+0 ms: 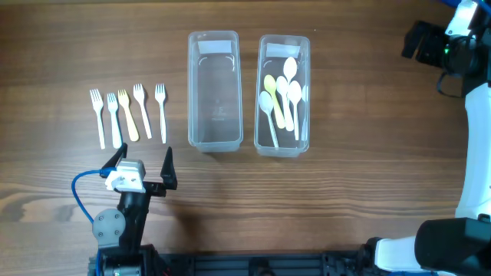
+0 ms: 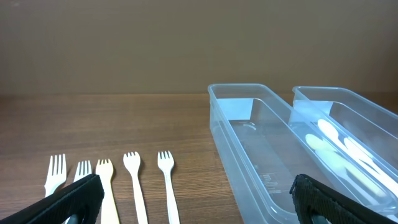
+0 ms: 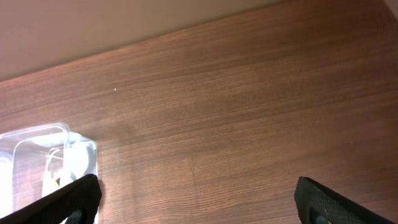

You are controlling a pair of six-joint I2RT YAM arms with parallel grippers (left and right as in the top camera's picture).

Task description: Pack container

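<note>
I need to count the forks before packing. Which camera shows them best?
Overhead: all five forks lie whole in a row beside the empty container. The left wrist view shows only their heads and upper handles. The right wrist view shows none.

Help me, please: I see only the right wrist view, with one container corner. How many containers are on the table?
Observer: Two, side by side; the left container is empty.
Operator: And the other?
Observer: The right container holds several spoons, white and one yellow.
Operator: What remains to pack?
Observer: Five forks lie in a row left of the containers, near the left fingers, which are open.
</note>
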